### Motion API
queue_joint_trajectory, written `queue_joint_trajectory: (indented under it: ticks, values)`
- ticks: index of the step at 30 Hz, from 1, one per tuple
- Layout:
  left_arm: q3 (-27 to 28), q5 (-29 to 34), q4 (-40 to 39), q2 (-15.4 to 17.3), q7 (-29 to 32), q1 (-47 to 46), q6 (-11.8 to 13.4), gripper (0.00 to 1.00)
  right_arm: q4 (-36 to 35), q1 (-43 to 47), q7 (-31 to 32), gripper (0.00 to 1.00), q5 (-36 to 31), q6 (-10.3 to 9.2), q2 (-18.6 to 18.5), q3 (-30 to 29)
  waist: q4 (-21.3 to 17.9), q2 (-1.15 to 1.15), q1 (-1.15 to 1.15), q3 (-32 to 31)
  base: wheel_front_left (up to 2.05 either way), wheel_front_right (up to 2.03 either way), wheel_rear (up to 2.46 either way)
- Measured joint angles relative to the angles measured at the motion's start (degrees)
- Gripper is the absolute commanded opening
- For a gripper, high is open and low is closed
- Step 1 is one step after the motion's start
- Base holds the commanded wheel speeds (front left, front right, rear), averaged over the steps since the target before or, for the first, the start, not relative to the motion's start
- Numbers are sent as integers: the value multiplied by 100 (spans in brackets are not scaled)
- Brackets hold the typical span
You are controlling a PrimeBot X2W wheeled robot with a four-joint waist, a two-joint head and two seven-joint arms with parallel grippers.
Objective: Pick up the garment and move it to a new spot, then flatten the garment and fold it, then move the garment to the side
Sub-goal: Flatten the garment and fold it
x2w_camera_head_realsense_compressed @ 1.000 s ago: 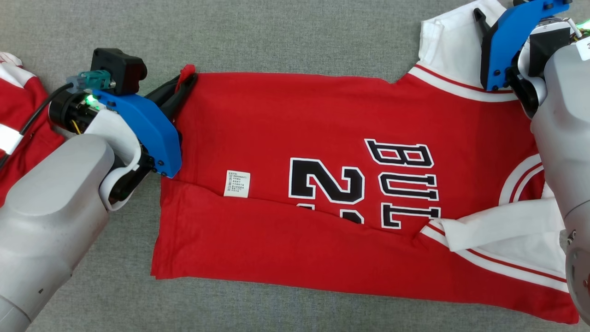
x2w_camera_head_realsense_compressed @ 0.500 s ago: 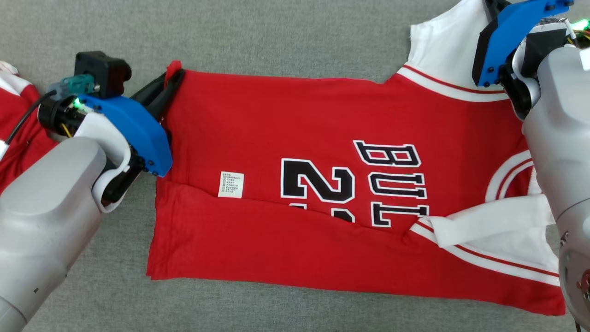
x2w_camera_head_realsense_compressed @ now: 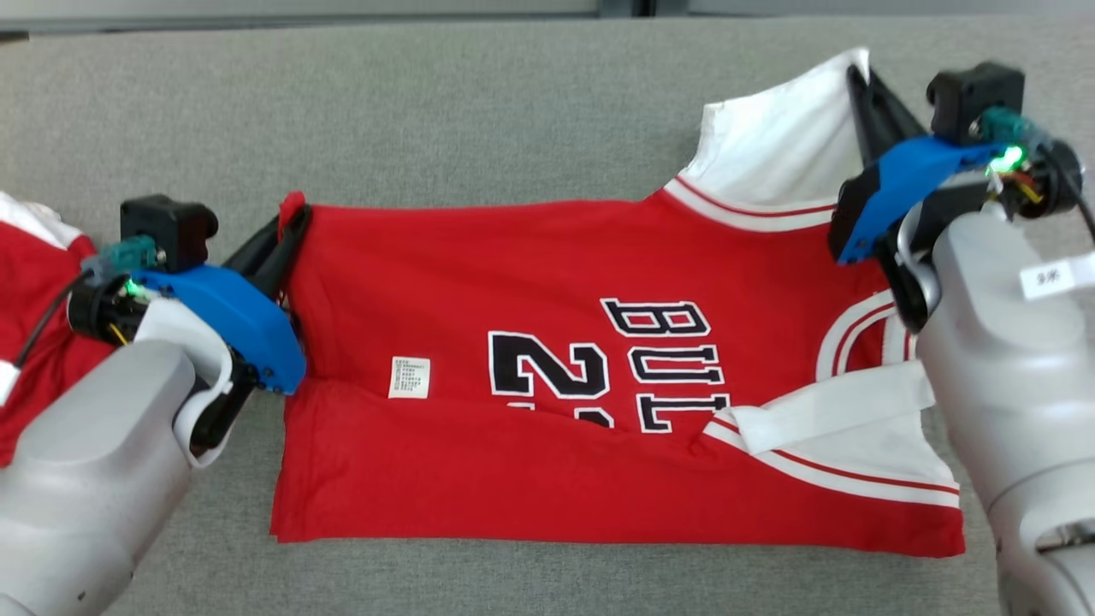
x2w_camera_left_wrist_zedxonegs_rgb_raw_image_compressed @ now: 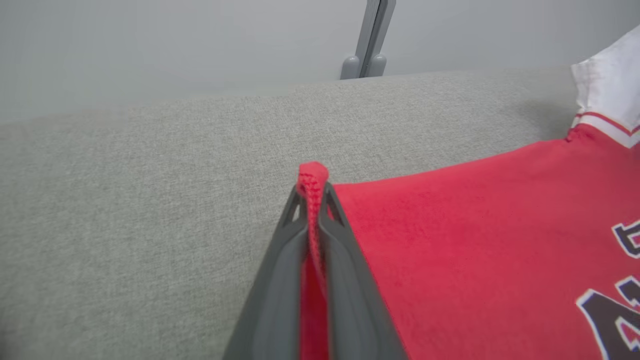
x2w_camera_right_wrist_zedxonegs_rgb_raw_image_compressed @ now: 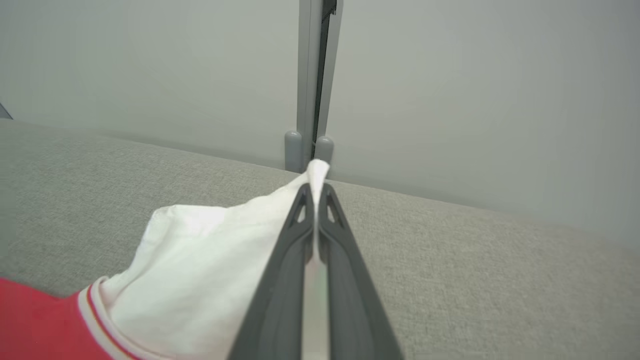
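While forearms (x2w_camera_head_realsense_compressed: 94, 445) angle inward, left gripper (x2w_camera_head_realsense_compressed: 291, 221), right gripper (x2w_camera_head_realsense_compressed: 857, 79) pinch garment (x2w_camera_head_realsense_compressed: 530, 265).

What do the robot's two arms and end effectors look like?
Pale grey forearms, blue wrist shells, black camera blocks with teal plugs. The left end effector and right end effector: long dark grey fingers. White label on the right forearm.

Red jersey (x2w_camera_head_realsense_compressed: 530, 282), white sleeves, black lettering.
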Motion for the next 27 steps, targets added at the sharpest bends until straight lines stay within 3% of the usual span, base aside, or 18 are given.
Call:
queue_joint_trajectory:
  ticks: [14, 27]
  values:
    - [379, 166, -259, 4, -292, 936, 323, 0, -2439, 2671, -60, 0, 1112, -1, -283, 453, -204, 0, -1, -603, 0, 0, 0]
    - [1712, 998, -1148, -44, -301, 2234, 632, 0, -4342, 4632, 398, 0, 1421, -1, -322, 59, -218, 0, -1, -935, 0, 0, 0]
